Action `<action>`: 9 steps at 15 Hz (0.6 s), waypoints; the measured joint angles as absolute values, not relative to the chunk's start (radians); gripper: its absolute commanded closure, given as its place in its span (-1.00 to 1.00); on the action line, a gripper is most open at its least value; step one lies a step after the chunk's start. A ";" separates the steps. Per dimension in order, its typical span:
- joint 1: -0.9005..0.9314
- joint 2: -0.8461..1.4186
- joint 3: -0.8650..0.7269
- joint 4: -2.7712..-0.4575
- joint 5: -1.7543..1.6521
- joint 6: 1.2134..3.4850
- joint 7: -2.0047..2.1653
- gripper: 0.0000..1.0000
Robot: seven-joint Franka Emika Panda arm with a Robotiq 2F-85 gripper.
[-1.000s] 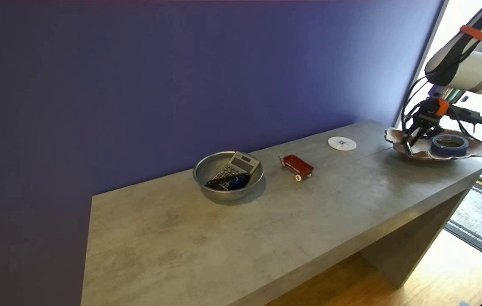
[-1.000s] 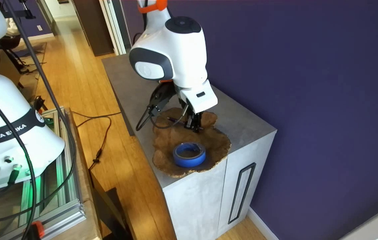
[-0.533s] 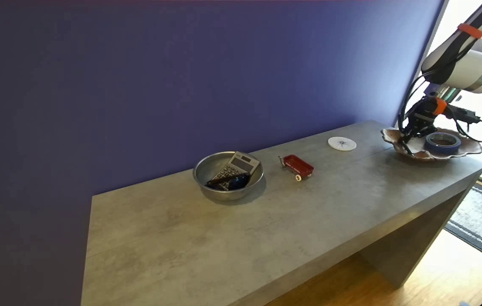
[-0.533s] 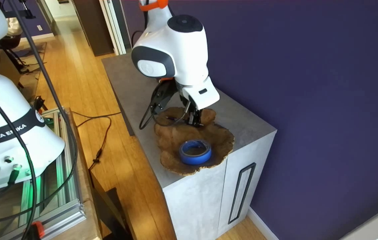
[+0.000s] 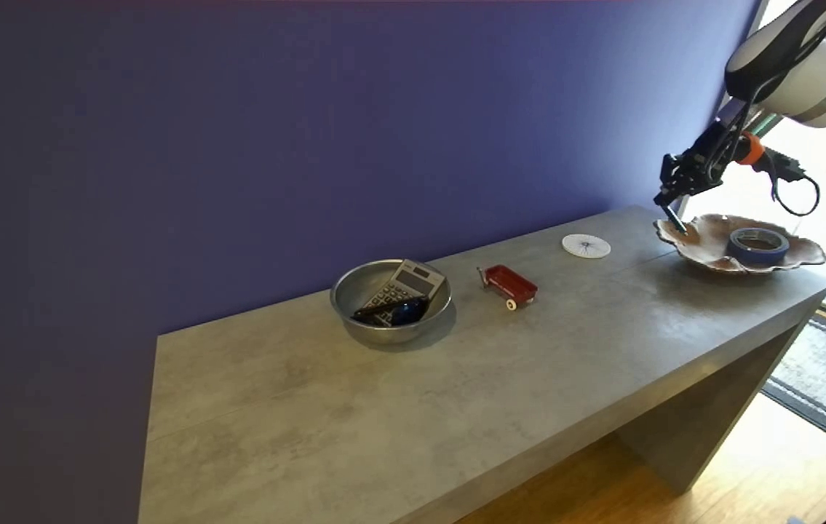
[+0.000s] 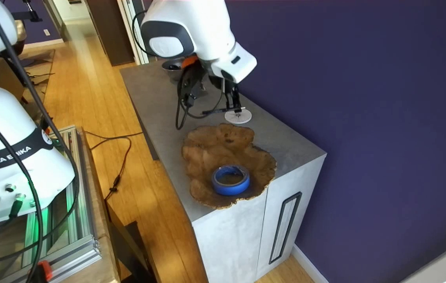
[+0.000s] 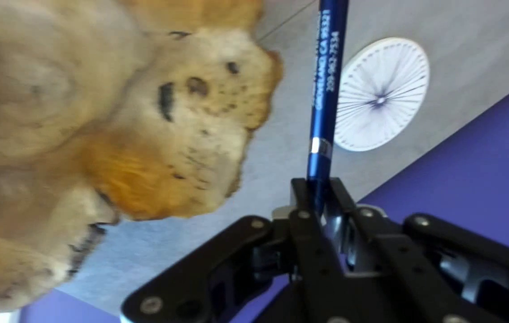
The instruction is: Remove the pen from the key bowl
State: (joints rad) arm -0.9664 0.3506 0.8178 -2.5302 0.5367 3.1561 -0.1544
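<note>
The pen [image 7: 324, 103] is pinched in the fingers [image 7: 300, 193], clear of the key bowl [image 7: 119, 116]

The fingers are closed down on the pen, one on each side, parted only by the width of its barrel. In the wrist view the pen runs from the fingertips to the top of the frame, dark blue, with pale lettering along it and a silver band just beyond the fingers. The grey table [image 7: 292, 116] shows behind it, with the key bowl to one side and a flat white disc [image 7: 382, 94] to the other, the disc marked with dark lines that fan out from its middle.

In an exterior view the arm [image 6: 195, 23] reaches over the table and the pen is in the air, almost level across the frame, with a strip of table visible between it and the key bowl. In an exterior view the pen [image 5: 676, 220] looks slanted, and from that angle its lower end overlaps the wavy rim of the key bowl.

A roll of blue tape [image 6: 228, 191] sits inside the key bowl in both exterior views. Farther along the table, in an exterior view, stand a red toy wagon [image 5: 511, 282] and a round grey metal bowl [image 5: 376, 335]. A calculator [image 5: 405, 285] leans in the metal bowl, with a dark, glossy object [image 5: 410, 311] against it, too unclear to name. A purple wall [image 5: 311, 145] backs the table.
</note>
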 measured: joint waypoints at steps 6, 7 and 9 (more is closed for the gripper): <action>-0.569 0.280 0.746 -2.537 0.476 3.105 -0.116 0.94; -0.500 0.274 0.708 -2.535 0.442 3.067 -0.098 0.94; -0.350 0.271 0.594 -2.520 0.363 2.976 -0.071 0.94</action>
